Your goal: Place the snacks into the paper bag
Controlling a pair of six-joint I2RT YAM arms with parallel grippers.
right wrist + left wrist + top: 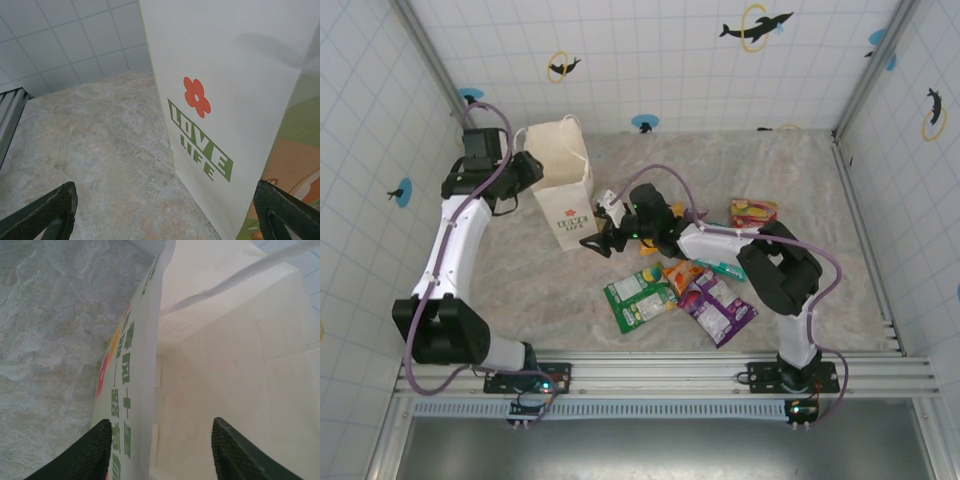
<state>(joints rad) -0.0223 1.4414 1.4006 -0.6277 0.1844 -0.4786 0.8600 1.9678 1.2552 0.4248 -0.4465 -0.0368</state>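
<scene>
The paper bag (560,170) stands upright at the back left of the stone-patterned table (520,285), its mouth open to the top. The left gripper (528,172) is at the bag's rim, and from the left wrist I can see its fingers apart (162,422) and straddling the printed side wall (135,365), one finger outside over the table, the other inside the bag, neither pressing the paper. The right gripper (605,238) sits low beside the bag's near right corner, its fingers spread wide (165,186) and facing the side with the red flower and green lettering (225,60). The bag's orange-and-green side panel shows close by its right finger; whether it touches the finger I can't tell. The snacks lie on the table near the right arm, well apart from the bag: a green packet (638,297), an orange packet (682,274), a teal packet (722,269), a purple packet (720,310), and a red-orange packet (753,211) farther back.
</scene>
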